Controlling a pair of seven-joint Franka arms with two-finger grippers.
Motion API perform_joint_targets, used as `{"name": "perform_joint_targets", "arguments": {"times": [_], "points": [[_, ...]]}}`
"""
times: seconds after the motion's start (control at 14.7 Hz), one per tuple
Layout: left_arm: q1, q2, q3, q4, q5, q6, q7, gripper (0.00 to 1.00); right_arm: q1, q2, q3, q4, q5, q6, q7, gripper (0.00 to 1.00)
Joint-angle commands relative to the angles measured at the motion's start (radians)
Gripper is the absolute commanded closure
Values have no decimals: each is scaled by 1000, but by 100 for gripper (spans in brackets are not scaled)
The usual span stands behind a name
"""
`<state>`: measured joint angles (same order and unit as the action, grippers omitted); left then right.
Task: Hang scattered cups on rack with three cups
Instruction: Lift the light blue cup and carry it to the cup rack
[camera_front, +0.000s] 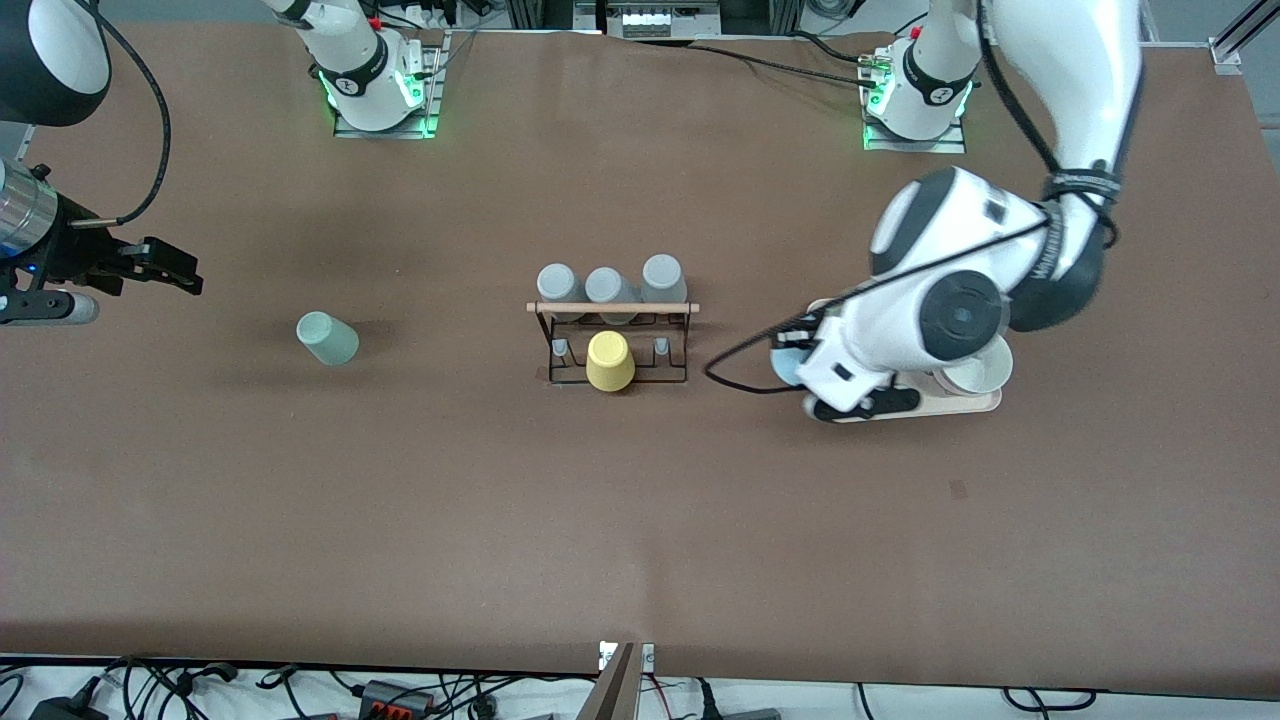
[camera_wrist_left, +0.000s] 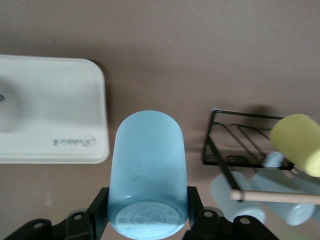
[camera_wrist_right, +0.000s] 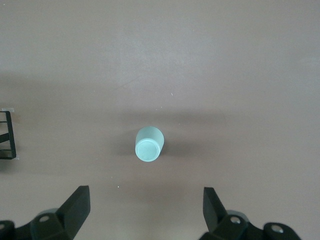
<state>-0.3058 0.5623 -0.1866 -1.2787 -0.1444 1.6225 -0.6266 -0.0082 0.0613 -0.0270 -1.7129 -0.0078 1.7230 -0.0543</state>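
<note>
Yellow cup (camera_front: 610, 361), smooth and inverted, is sitting on the black wire rack (camera_front: 612, 345) mid-counter, under its wooden rod, with three grey cups (camera_front: 606, 285) along the farther row. We are seeing our left gripper (camera_wrist_left: 146, 212) squeezing the glossy light blue cup (camera_wrist_left: 147, 175) beside the cream tray (camera_front: 985, 402). Our right gripper (camera_wrist_right: 146, 204) is hanging wide open over the matte mint cup (camera_front: 328, 338), which is standing alone on bare brown counter (camera_front: 640, 520).

Brown table (camera_front: 640, 520) w/ mint cup (camera_front: 328, 338), rack (camera_front: 614, 345), cream tray (camera_front: 975, 402)
</note>
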Motion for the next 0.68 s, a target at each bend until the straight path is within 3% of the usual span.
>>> {"name": "perform_joint_targets", "arguments": {"times": [0.0, 0.14, 0.41, 0.61], "points": [[-62, 105, 4, 154, -17, 2, -96, 99, -4, -6, 1, -7, 0, -6, 2, 0], [-81, 139, 3, 202, -20, 5, -145, 99, -6, -6, 1, -7, 0, -6, 2, 0], [-82, 139, 4, 205, -137, 39, -154, 99, -6, -6, 1, -7, 0, -8, 2, 0], [-98, 140, 4, 200, -147, 43, -165, 99, -6, -6, 1, -7, 0, -8, 2, 0]]}}
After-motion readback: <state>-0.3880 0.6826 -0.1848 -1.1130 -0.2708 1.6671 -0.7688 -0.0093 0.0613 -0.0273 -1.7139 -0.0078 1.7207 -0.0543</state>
